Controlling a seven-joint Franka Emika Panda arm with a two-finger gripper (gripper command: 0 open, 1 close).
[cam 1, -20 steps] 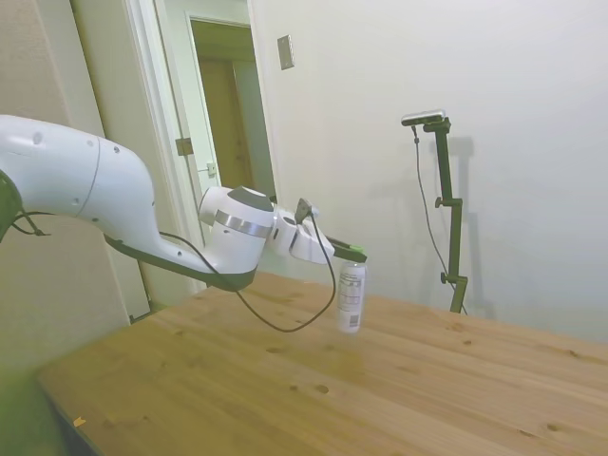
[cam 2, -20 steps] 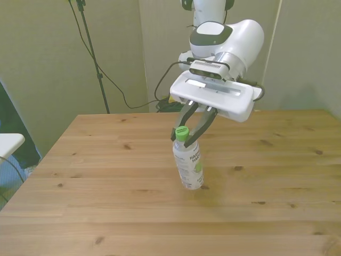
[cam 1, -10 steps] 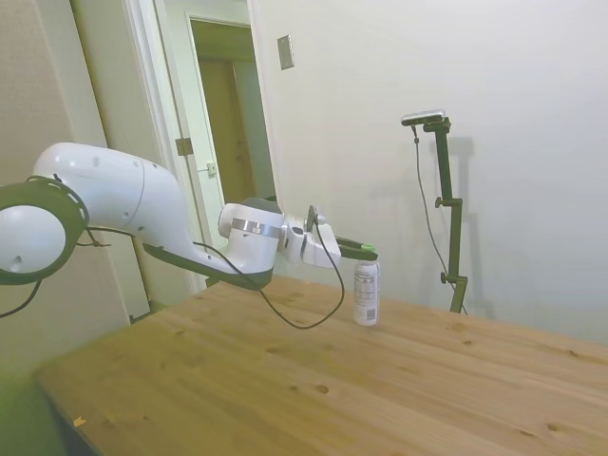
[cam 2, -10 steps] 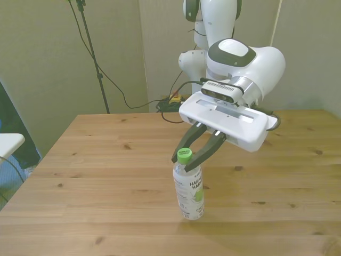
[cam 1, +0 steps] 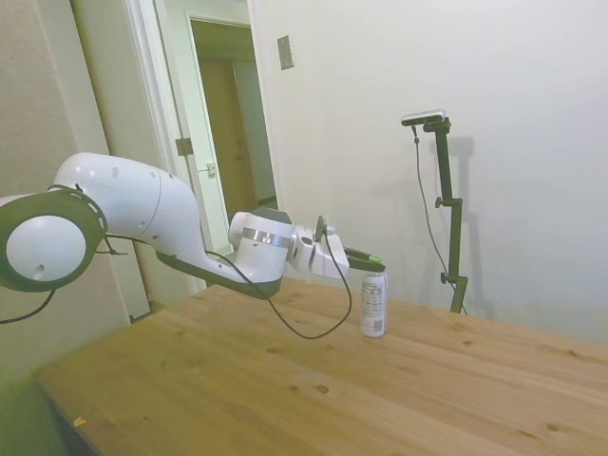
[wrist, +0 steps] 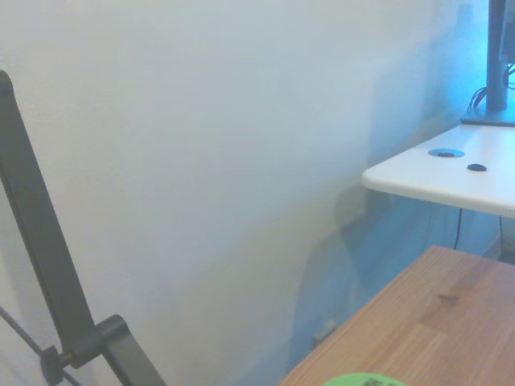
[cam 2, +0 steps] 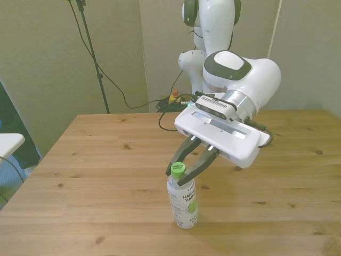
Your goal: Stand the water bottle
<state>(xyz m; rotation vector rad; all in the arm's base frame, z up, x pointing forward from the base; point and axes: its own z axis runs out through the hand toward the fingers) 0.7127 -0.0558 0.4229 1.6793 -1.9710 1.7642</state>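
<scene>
From the side view, you had the water bottle (cam 1: 373, 303) standing upright on the wooden table (cam 1: 285, 389), its base flat on the boards, roughly midway along the table's length and toward the far wall. The white arm (cam 1: 142, 214) stretched in low and nearly level, and the gripper (cam 1: 374, 259) sat right at the bottle's green cap (cam 1: 377, 259). From this angle you could not make out how far apart the dark fingers stood. A black cable (cam 1: 309, 318) hung in a loop beneath the wrist, close above the tabletop.

In the front view, your bottle (cam 2: 182, 200) stood upright well back from the table's front edge, a little toward the front view's right of the middle, with its white label facing the camera. The gripper (cam 2: 181, 172) was at the cap (cam 2: 177, 171), and its two dark fingers (cam 2: 201, 166) slanted down to either side of the neck, closed in on the cap so that the tips looked to be pinching it. The table (cam 2: 80, 170) lay bare wood around the bottle.

In the wrist view, you saw only a sliver of the green cap (wrist: 362, 379) at the frame's edge, a corner of the wooden table (wrist: 434, 322), a white wall (wrist: 201, 161), and a white desk (wrist: 442, 173) well beyond.
</scene>
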